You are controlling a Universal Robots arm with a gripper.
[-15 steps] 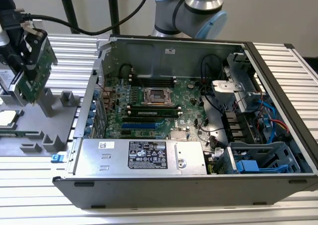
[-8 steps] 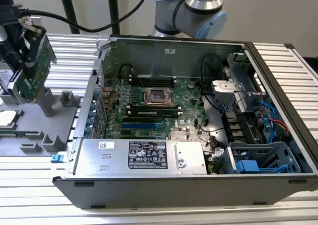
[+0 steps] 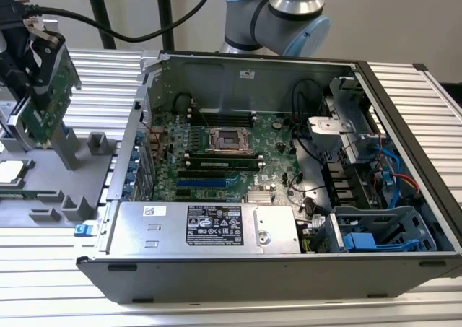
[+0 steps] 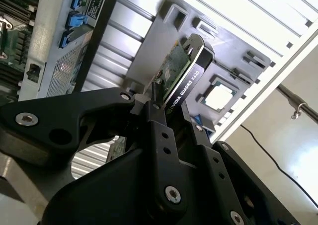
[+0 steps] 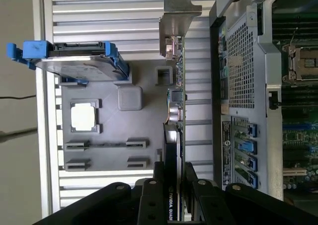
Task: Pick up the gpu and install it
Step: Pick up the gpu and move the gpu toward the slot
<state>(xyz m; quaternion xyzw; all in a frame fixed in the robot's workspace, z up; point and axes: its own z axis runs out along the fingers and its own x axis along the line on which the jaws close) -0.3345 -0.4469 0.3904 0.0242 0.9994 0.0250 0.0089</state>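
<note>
Gpu (image 3: 48,99) is gripped tight between the black fingers (image 4: 158,130), held up over the grey tray (image 3: 50,169), beside the open computer case (image 3: 216,269).

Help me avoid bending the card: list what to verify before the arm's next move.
1. Grip: end effector shut on the gpu, a finger on each face: ok.
2. Card clear of the grey tray: ok, it hangs above the tray in the exterior view.
3. Case open, motherboard exposed: ok.
4. Blue slots unoccupied: ok, as far as shows.
5. Card above the slots: not ok; it is outside the case, at the exterior view's left.
</note>
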